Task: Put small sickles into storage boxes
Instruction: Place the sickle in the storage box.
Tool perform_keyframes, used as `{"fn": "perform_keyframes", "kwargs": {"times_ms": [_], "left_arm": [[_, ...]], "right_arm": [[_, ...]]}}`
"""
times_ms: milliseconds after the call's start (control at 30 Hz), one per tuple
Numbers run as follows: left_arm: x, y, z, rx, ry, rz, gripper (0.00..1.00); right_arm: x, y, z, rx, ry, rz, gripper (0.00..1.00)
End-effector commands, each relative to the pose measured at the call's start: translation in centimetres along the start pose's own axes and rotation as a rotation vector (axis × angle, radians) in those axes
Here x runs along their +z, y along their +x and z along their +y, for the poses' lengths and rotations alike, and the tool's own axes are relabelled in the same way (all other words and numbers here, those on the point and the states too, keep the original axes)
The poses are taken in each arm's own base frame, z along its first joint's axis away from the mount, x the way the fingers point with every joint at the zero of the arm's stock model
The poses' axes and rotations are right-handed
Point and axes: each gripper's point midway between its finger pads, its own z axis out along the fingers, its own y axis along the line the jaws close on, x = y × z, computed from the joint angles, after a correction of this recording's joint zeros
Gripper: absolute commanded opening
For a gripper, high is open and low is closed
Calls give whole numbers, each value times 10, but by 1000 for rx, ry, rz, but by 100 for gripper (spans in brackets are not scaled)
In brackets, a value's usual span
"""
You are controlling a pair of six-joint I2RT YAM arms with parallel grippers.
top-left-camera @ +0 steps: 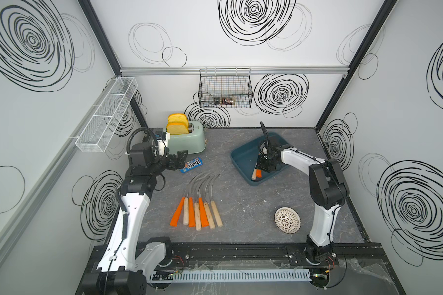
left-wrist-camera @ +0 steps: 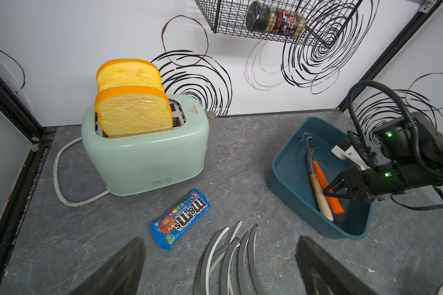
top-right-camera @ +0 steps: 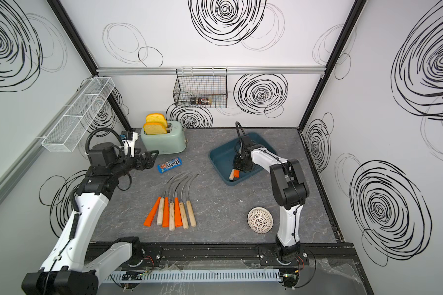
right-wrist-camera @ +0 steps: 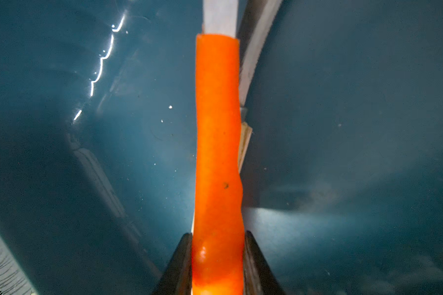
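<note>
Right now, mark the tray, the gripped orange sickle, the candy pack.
tray (top-left-camera: 246, 158): in a top view, bare floor.
gripped orange sickle (right-wrist-camera: 218, 140): right wrist view, mid handle.
candy pack (left-wrist-camera: 180, 219): left wrist view, wrapper middle.

Tray — glossy teal plastic; sickle blades matt grey metal; orange handle smooth, faintly shiny.

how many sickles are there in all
9. Seven sickles lie side by side on the table; two are in the teal tray: a wooden-handled sickle and an orange-handled sickle in the right gripper. None seem hidden.
</note>
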Motion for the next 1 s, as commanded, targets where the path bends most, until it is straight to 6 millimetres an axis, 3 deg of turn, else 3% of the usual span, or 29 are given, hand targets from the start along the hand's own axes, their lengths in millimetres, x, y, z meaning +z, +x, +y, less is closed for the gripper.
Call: {"fn": "perform_keyframes", "kwargs": {"times_ms": [0,200,967], "left_arm": [[-6,-13,-3,30,2,-48,96],[-8,-15,-4,38,0,-44,96],[-10,-18,-2,52,-16,-44,96]], "right_arm": [[-6,-3,2,-14,13,-9,15],[-8,-5,6,-16,-10,-21,24],[-8,-5,6,-84,28,-25,41]]}}
